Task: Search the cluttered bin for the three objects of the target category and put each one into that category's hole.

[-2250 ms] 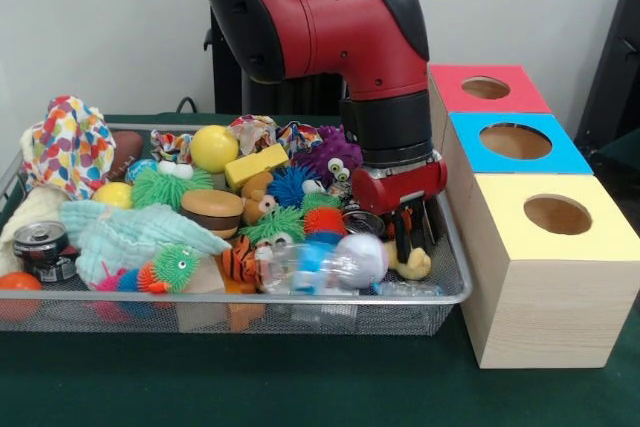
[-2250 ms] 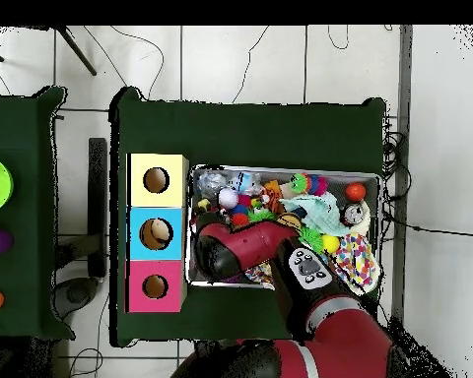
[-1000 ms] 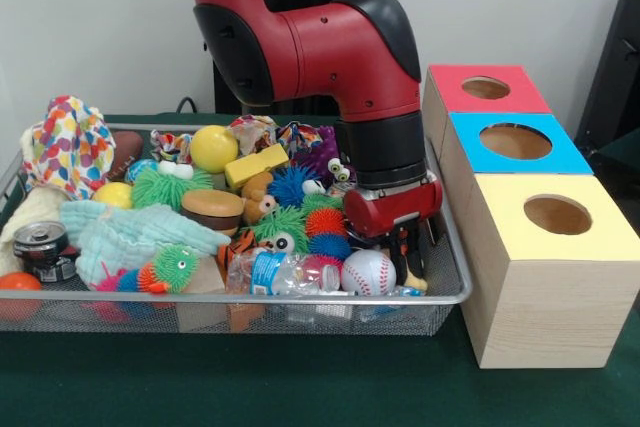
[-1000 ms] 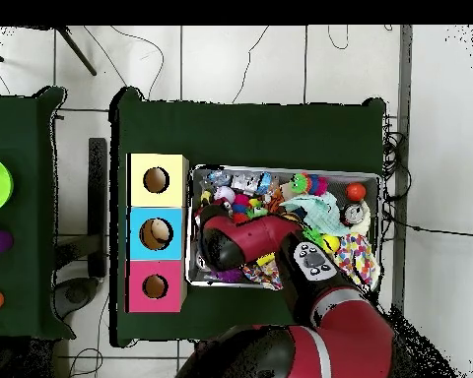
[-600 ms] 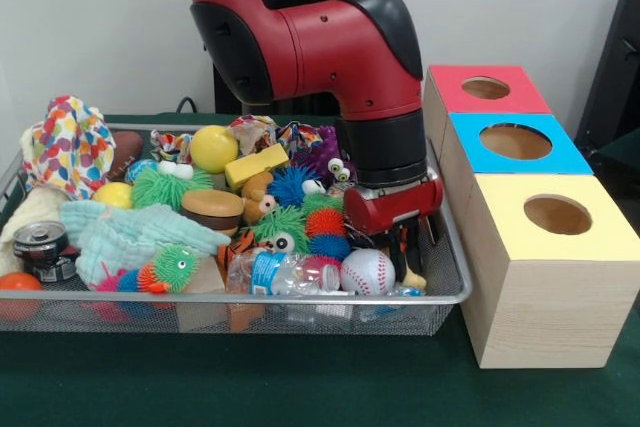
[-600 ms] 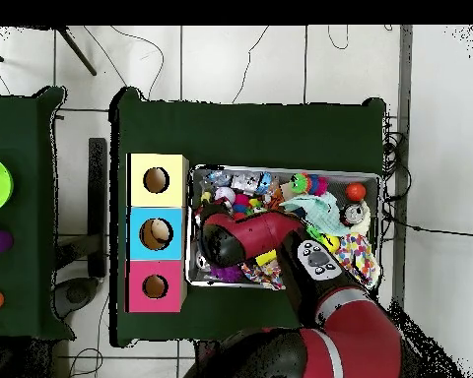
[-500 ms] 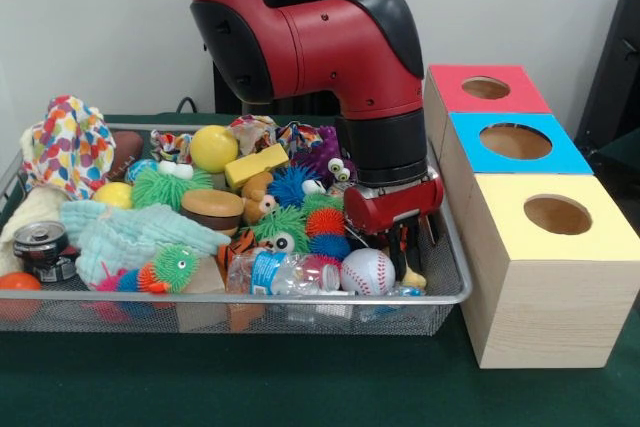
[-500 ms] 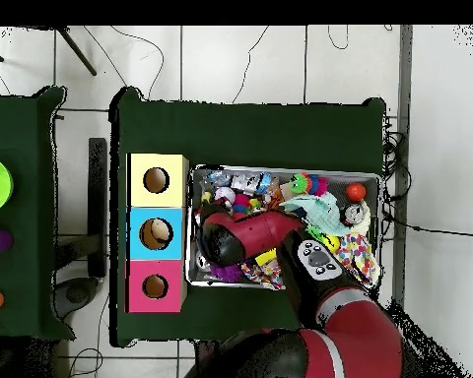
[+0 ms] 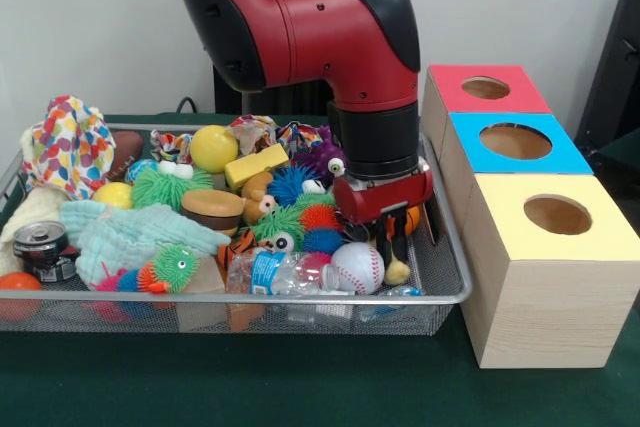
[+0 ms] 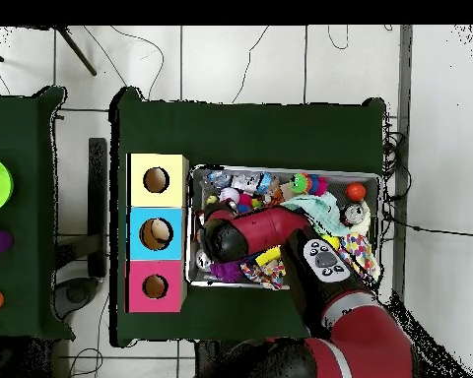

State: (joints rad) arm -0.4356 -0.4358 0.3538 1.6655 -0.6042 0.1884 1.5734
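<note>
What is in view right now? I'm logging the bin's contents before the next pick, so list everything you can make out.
Wire bin: one, silver mesh, on green table.
Boxes: three, red top, blue top, yellow top, each with a hole, beside the bin.
Baseball: one, white, bin's front.
Yellow balls: two, bin's back and left.
Toy burger: one, brown, middle.
Can: one, black with a silver top, at the end away from the boxes.
Spiky balls: several, green, blue, orange, middle.
Gripper: one, black, low in the bin beside the baseball.
</note>
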